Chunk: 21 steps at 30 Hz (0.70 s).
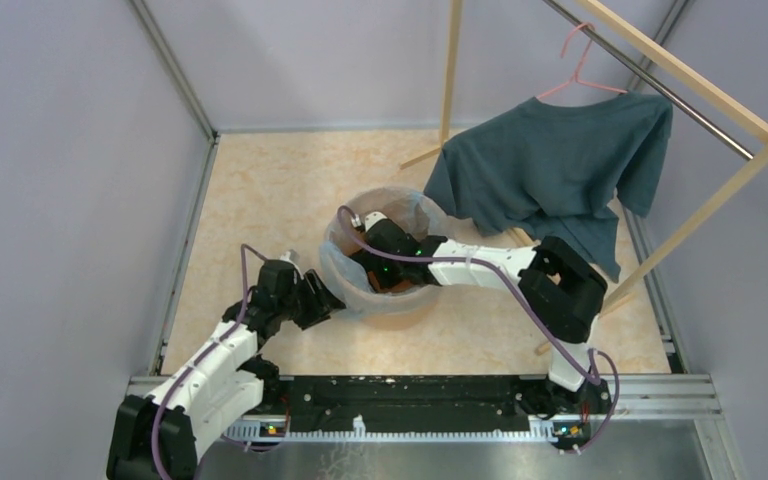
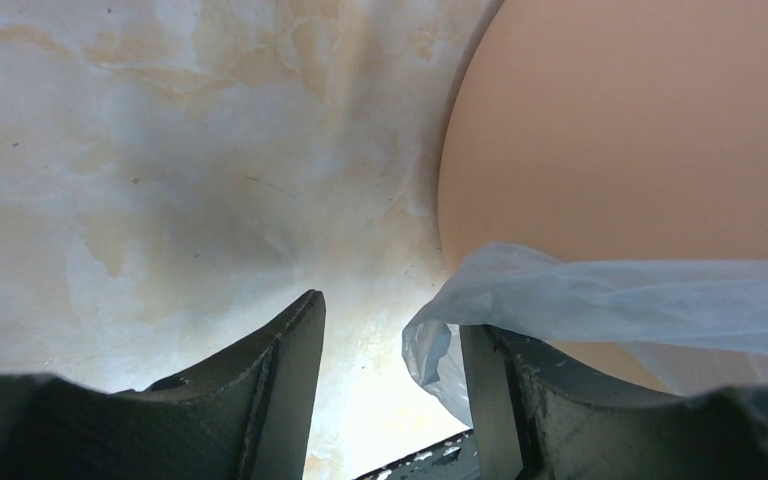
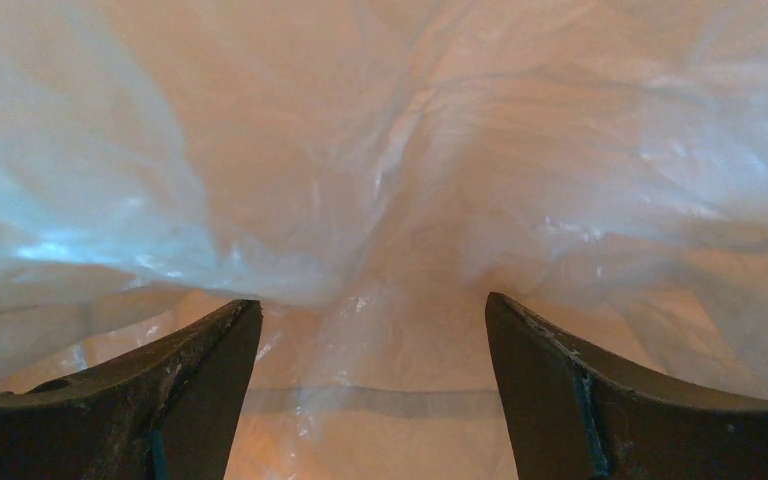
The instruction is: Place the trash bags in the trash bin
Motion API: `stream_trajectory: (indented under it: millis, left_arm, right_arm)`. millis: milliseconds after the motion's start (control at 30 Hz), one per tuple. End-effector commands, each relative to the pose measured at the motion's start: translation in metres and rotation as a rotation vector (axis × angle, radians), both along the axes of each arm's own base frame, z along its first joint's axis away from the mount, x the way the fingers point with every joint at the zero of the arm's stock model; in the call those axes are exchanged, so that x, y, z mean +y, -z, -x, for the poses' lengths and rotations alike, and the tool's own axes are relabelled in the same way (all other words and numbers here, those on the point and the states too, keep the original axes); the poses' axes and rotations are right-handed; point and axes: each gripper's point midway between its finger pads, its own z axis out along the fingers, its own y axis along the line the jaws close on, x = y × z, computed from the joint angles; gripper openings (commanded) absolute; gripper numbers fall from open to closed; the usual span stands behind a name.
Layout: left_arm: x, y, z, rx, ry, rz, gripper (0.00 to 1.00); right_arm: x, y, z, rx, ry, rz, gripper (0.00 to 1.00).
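- Bucket (image 2: 640, 130): orange, round, upright on the bench (image 1: 260, 200), about mid-bench.
- Bag (image 2: 610, 300): pale blue wrinkled film lining the bucket. Its edge is folded out over the rim and hangs down the left near wall.
- Left hand (image 2: 390, 400): low beside that wall, fingers apart. A fold of film hangs between them against one finger, not clamped.
- Right hand (image 3: 370, 390): down inside the bucket, fingers spread, film on all sides, nothing gripped.
- T-shirt (image 1: 550, 170): dark teal, on a hanger (image 1: 585, 60), hem just beyond the bucket's far right rim.
- Open bench shows left and far of the bucket.
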Motion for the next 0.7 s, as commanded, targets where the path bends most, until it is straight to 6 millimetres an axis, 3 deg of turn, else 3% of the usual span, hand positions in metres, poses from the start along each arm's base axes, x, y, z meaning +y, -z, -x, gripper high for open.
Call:
stream_trajectory:
  millis: [0, 167, 367, 533, 667]
  left_arm:
    - [0.004, -0.014, -0.007, -0.027, -0.024, -0.020, 0.60]
    - [0.010, -0.022, -0.007, -0.023, -0.084, -0.020, 0.70]
    - [0.017, -0.038, 0.000, 0.006, -0.166, -0.008, 0.78]
    - [0.023, -0.069, 0.002, -0.078, -0.209, 0.019, 0.91]
    - [0.031, -0.111, 0.005, -0.206, -0.228, 0.036, 0.97]
  right_arm:
    - [0.011, -0.043, -0.015, -0.081, 0.011, -0.041, 0.83]
    - [0.000, -0.090, -0.018, -0.137, 0.046, -0.059, 0.86]
    - [-0.020, -0.116, -0.017, -0.166, 0.068, -0.016, 0.91]
    - [-0.031, -0.144, -0.014, -0.195, 0.050, -0.011, 0.95]
    - [-0.032, -0.177, -0.006, -0.204, -0.002, -0.061, 0.99]
